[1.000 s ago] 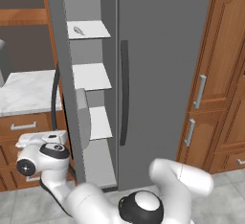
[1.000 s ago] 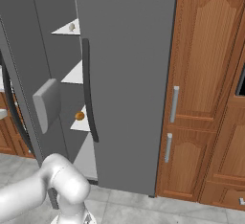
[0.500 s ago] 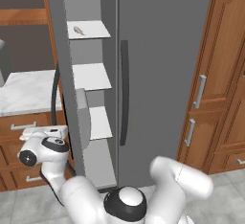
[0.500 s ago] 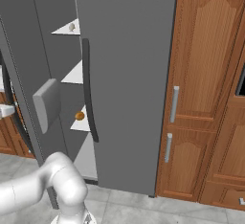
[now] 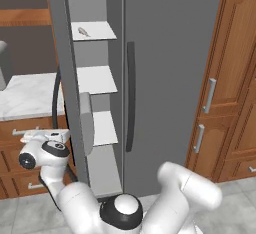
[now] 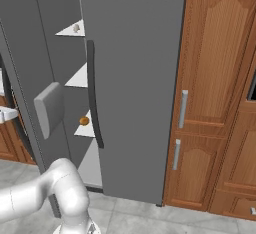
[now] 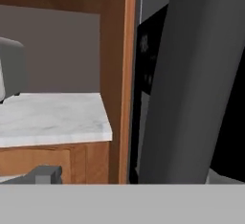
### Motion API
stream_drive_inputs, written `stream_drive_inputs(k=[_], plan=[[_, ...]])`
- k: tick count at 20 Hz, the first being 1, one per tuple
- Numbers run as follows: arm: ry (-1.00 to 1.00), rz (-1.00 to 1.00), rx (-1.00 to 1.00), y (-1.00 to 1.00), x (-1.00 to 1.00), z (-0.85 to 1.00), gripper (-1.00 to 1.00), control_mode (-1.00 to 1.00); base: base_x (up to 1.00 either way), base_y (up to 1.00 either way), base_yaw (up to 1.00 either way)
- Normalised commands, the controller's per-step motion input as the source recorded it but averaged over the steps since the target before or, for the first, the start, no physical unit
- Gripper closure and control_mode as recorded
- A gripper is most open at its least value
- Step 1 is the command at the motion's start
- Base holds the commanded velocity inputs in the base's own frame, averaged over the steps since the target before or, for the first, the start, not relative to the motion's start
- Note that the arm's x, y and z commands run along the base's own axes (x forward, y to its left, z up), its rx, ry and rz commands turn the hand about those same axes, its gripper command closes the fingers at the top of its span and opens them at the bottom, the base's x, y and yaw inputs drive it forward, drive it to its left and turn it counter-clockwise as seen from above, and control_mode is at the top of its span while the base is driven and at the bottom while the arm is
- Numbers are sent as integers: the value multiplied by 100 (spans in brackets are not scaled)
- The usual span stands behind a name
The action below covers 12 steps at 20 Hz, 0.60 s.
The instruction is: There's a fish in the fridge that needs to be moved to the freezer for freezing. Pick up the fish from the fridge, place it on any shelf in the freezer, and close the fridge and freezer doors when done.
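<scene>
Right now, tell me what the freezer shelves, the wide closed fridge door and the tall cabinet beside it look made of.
Freezer shelves: thin boards, matte white, plastic-like; glass can't be ruled out.
Fridge door: flat uniform grey, looks like painted or brushed metal, with a dark bar handle.
Cabinet: reddish-brown wood, visible grain, raised panels.

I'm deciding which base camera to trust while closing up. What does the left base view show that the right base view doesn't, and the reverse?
Left base view alone: a clear view of the marble counter left of the freezer and wooden drawers under it.

Right base view alone: a small orange ball on a lower shelf.

Both: the fish on the top shelf, the freezer door open, the fridge door shut, brown cabinets to the right.
</scene>
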Motion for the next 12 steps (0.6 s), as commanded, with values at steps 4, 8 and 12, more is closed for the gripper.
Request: stream_drive_inputs(k=[4, 8, 12], plan=[[0, -7, 0, -66, 30, -11, -100, -100, 0, 0, 0], [0, -12, 1, -100, 10, -6, -100, -100, 0, 0, 0], [0, -13, 3, -100, 14, 0, -100, -100, 0, 0, 0]])
